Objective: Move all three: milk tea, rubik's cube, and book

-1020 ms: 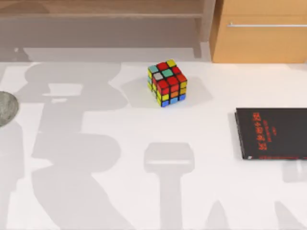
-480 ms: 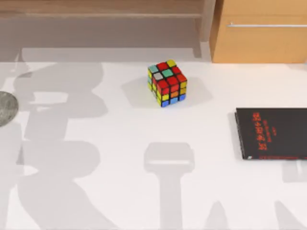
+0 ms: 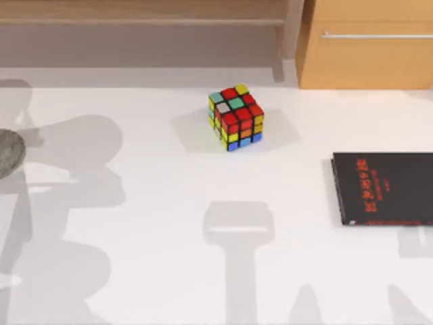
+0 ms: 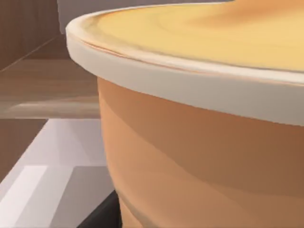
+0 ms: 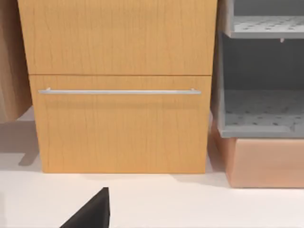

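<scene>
The rubik's cube (image 3: 235, 117) stands on the white table (image 3: 169, 203) a little behind its middle, with nothing touching it. In the left wrist view the milk tea (image 4: 204, 142) is very close: a tan-orange cup with a cream rim and a yellow top. A dark sliver (image 4: 102, 216) shows under the cup's side, and I cannot tell if it belongs to my left gripper. The book is at the table's right edge. Arm shadows lie across the table's left side.
A thin black book with red lettering (image 3: 385, 188) lies at the table's right edge. A flat grey disc (image 3: 8, 152) sits at the left edge. A wooden drawer cabinet (image 5: 118, 90) and an open shelf (image 3: 142, 27) stand along the back, with a grey rack (image 5: 261, 109) beside the cabinet.
The arm shadows on the table's left side have slid further left. The cube, the black book and the grey disc have not moved.
</scene>
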